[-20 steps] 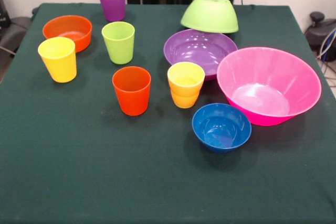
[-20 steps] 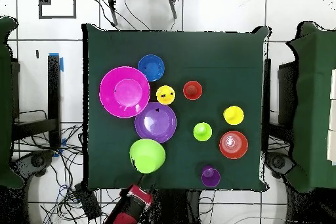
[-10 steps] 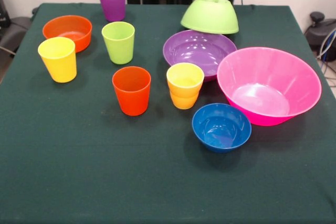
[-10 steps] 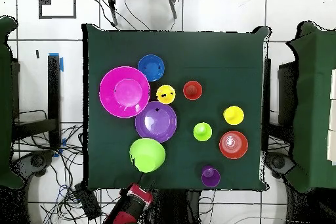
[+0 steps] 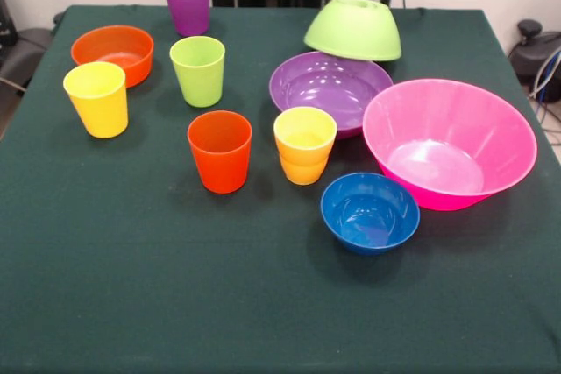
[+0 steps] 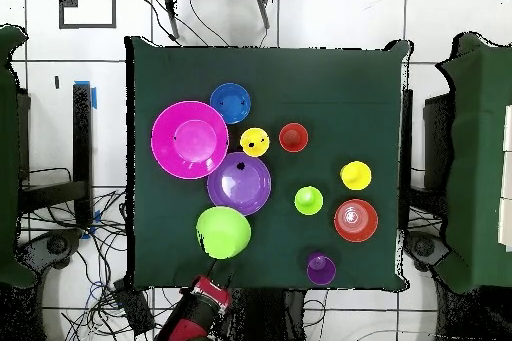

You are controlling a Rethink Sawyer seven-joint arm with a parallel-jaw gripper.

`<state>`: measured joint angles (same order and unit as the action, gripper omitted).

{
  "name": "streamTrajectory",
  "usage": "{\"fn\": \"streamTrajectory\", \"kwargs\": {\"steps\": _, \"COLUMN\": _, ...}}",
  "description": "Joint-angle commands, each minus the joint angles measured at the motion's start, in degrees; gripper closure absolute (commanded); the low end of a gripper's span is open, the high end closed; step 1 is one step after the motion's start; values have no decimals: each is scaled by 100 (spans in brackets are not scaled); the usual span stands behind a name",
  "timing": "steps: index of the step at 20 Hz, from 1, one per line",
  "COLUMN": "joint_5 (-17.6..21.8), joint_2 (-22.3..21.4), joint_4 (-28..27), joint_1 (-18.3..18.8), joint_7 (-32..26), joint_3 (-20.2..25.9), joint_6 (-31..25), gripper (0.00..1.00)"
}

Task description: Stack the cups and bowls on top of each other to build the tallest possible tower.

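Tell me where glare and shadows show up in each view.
Front view: soft white highlights on the inner walls of the purple bowl, pink bowl and blue bowl; faint, diffuse shadows under the cups on the green cloth. Overhead view: a bright spot in the orange bowl; lighting flat, hardly any shadows.

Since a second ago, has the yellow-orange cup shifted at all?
Yes. The yellow-orange cup slid slightly toward the orange-red cup, away from the pink bowl.
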<state>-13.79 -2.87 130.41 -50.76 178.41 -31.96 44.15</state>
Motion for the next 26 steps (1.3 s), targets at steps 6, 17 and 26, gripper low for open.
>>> {"fn": "streamTrajectory", "kwargs": {"steps": 6, "joint_5": 28, "joint_2": -26, "joint_4": -916, "joint_1": 226, "joint_7": -302, "joint_3": 17, "joint_6": 24, "gripper": 0}}
{"fn": "streamTrajectory", "kwargs": {"steps": 17, "joint_5": -773, "joint_2": 618, "joint_4": -1348, "joint_1": 3, "joint_7": -295, "joint_3": -6, "joint_6": 22, "gripper": 0}}
{"fn": "streamTrajectory", "kwargs": {"steps": 26, "joint_5": -803, "joint_2": 584, "joint_4": -1418, "joint_1": -70, "joint_7": -202, "joint_3": 183, "joint_6": -82, "gripper": 0}}
